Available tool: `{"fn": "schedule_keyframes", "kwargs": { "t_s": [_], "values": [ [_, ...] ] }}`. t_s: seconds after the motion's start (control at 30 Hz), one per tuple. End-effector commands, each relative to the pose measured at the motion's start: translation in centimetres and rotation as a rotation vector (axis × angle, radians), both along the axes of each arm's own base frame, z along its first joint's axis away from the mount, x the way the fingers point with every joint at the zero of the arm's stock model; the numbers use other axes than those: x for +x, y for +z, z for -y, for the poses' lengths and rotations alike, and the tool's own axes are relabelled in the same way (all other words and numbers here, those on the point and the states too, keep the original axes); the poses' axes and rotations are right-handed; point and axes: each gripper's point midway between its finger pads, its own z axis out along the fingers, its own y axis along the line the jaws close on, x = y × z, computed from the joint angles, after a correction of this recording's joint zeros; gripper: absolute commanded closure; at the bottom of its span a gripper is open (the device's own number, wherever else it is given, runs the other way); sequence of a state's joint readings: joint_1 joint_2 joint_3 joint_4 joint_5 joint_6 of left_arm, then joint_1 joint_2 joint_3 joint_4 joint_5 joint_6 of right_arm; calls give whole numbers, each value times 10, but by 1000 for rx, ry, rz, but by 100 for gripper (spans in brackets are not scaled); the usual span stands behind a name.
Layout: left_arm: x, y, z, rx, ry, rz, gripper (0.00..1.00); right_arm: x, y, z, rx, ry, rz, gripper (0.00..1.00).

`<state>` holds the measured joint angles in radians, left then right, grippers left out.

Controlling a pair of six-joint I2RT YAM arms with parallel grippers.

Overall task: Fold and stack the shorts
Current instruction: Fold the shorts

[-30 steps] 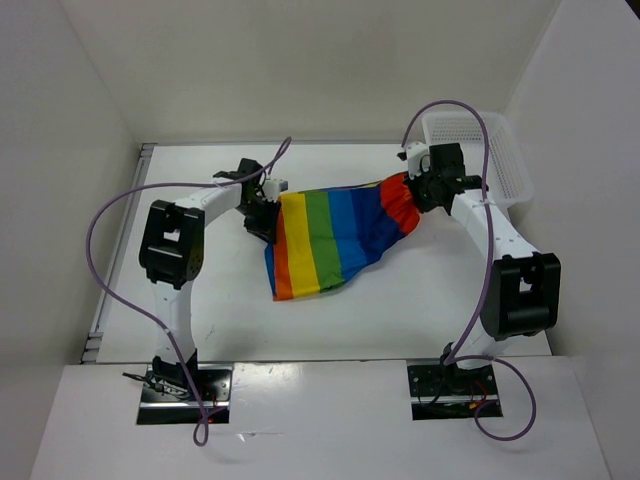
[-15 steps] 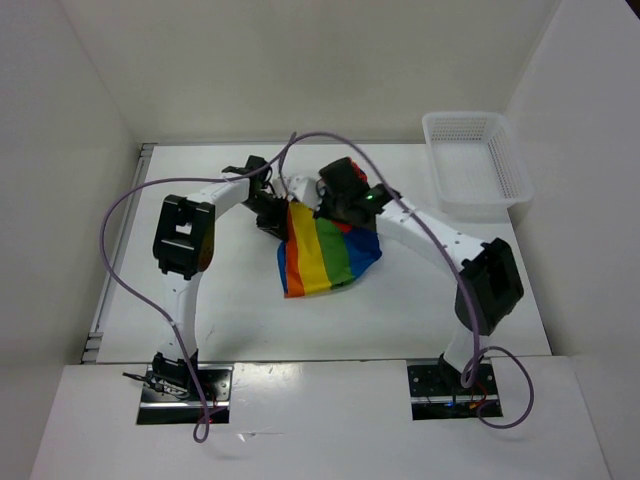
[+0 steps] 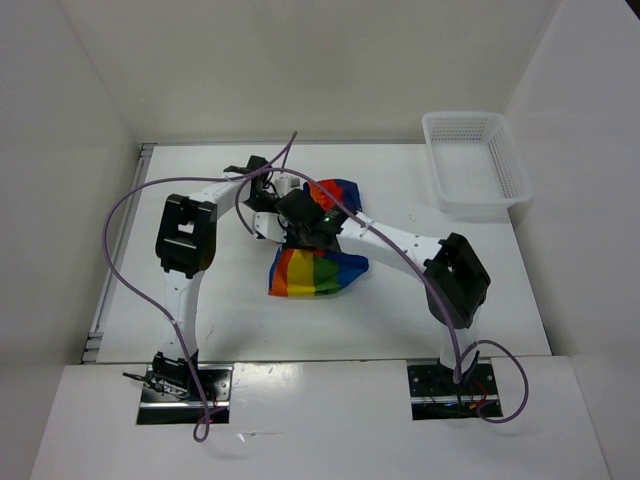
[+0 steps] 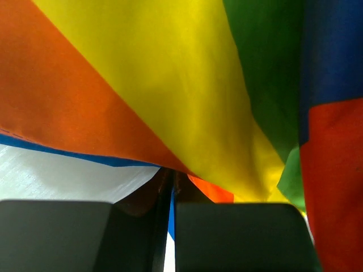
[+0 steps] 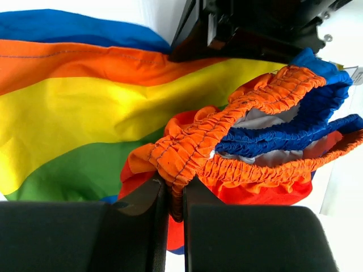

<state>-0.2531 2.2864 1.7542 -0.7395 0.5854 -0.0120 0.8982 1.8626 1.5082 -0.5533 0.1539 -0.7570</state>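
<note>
The rainbow-striped shorts [image 3: 315, 272] lie bunched at the table's middle, the waistband held up by my right arm. My right gripper [image 3: 303, 222] is shut on the orange elastic waistband [image 5: 187, 153], which is gathered with blue elastic beside it. My left gripper [image 3: 268, 212] sits right next to it and is shut on a thin edge of the shorts [image 4: 170, 192]. In the left wrist view the orange, yellow and green stripes [image 4: 170, 85] fill the frame. In the right wrist view the striped cloth [image 5: 74, 124] lies behind the waistband, with the left gripper's black body above it.
A white mesh basket [image 3: 475, 160] stands at the table's back right corner. White walls close in the table at the back and both sides. Purple cables loop over both arms.
My right gripper has swept left across the table with the waistband, from near the basket to beside my left gripper. The shorts went from spread wide to doubled over and bunched.
</note>
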Motion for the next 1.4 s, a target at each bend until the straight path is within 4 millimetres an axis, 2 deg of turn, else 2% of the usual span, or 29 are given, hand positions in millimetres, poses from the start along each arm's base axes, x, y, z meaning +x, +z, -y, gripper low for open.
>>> {"fn": "schedule_keyframes", "kwargs": {
  "t_s": [0.0, 0.03, 0.27, 0.33, 0.4, 0.47, 0.5, 0.6, 0.67, 0.73, 0.77, 0.8, 0.83, 0.87, 0.9, 0.93, 0.97, 1.0, 1.07, 1.1, 1.17, 1.2, 1.23, 1.27, 1.3, 1.33, 1.37],
  "values": [
    [-4, -26, 0, 42, -16, -25, 93, 7, 29, -26, 97, 0, 26, 100],
    [-5, -26, 1, 34, -18, -27, 93, 10, 41, -31, 121, 1, 44, 100],
    [-4, -21, -5, 70, -9, -6, 93, 20, 77, -44, 176, 10, 96, 100],
    [0, -19, -8, 87, -4, 17, 93, 19, 88, -47, 195, 23, 94, 100],
    [1, -21, -10, 101, 0, 21, 94, 12, 89, -52, 198, 47, 75, 100],
    [1, -21, -11, 110, 2, 23, 94, 0, 71, -56, 162, 68, 45, 100],
    [5, -15, -10, 105, 3, 41, 94, -6, 61, -60, 156, 77, 16, 100],
    [9, -14, -16, 141, 13, 61, 94, -11, 11, -60, 105, 61, -66, 100],
    [14, -14, -25, 199, 30, 86, 94, -13, -7, -58, 78, 59, -87, 100],
    [16, -15, -35, 255, 45, 102, 90, -19, -23, -55, 51, 53, -104, 99],
    [21, -13, -46, 318, 64, 131, 86, -18, -25, -54, 55, 37, -97, 96],
    [24, -11, -51, 348, 75, 148, 80, -18, -25, -54, 59, 29, -102, 85],
    [29, -5, -55, 369, 87, 178, 67, -17, -24, -56, 67, 29, -96, 70],
    [34, -2, -67, 413, 111, 196, 63, -16, -21, -58, 80, 20, -96, 67],
    [37, 5, -71, 430, 122, 218, 61, -15, -15, -59, 100, 3, -86, 61],
    [39, 5, -79, 450, 139, 220, 56, -17, -4, -64, 125, 5, -77, 49],
    [45, 16, -91, 473, 168, 248, 53, -15, 10, -68, 167, -13, -69, 45],
    [46, 21, -93, 482, 175, 260, 51, -16, 20, -72, 200, -17, -71, 41],
    [52, 33, -110, 490, 219, 280, 46, -19, 57, -80, 291, -8, -68, 32],
    [53, 37, -112, 499, 225, 291, 46, -21, 66, -82, 323, -16, -73, 32],
    [57, 43, -129, 517, 265, 300, 44, -23, 86, -79, 356, -11, -51, 32],
    [56, 47, -131, 525, 268, 303, 42, -24, 87, -74, 351, -21, -43, 34],
    [60, 50, -141, 538, 293, 309, 42, -24, 88, -69, 342, -24, -29, 36],
    [61, 54, -145, 538, 305, 315, 41, -24, 91, -61, 339, -40, -10, 42],
    [64, 65, -152, 517, 325, 326, 41, -25, 92, -57, 339, -47, -1, 46],
    [67, 75, -153, 497, 333, 339, 41, -24, 79, -43, 300, -63, -5, 49],
    [69, 88, -148, 465, 332, 365, 41, -26, 85, -35, 300, -61, 20, 53]
  ]
}}
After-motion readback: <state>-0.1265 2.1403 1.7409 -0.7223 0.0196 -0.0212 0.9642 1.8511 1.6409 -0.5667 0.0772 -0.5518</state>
